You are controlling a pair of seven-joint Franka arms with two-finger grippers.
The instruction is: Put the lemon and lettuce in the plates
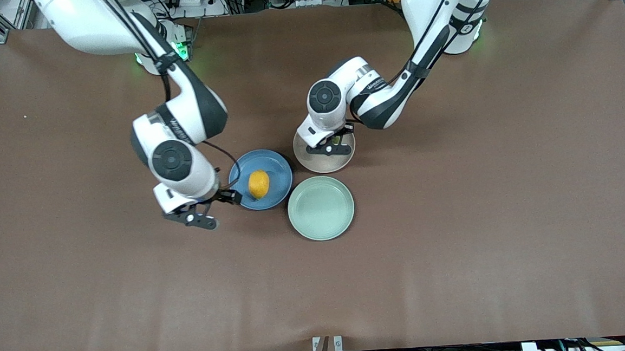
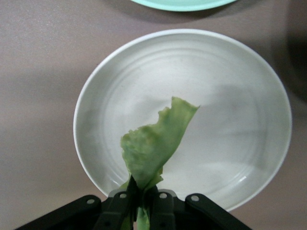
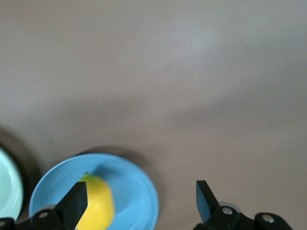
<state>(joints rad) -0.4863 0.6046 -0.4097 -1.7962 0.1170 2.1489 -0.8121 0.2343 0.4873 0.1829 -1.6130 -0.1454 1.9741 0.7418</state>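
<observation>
On the brown desk (image 1: 456,215), at the frame's centre, the beige plate (image 1: 339,164) lies directly under the left claw (image 2: 142,211), which pinches the wrinkly lettuce (image 2: 152,143) by its stem. The smooth oval lemon (image 1: 259,184) rests in the blue plate (image 1: 275,167); the right claw (image 3: 139,201) stands open beside it.

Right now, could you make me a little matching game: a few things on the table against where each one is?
Things:
1. lemon
2. lettuce
3. mint-green plate
4. right end effector

States:
A. empty
B. pinched in the left end effector over the beige plate
C. lying on the blue plate
D. open, beside the blue plate

Pairs: 1-C, 2-B, 3-A, 4-D
</observation>
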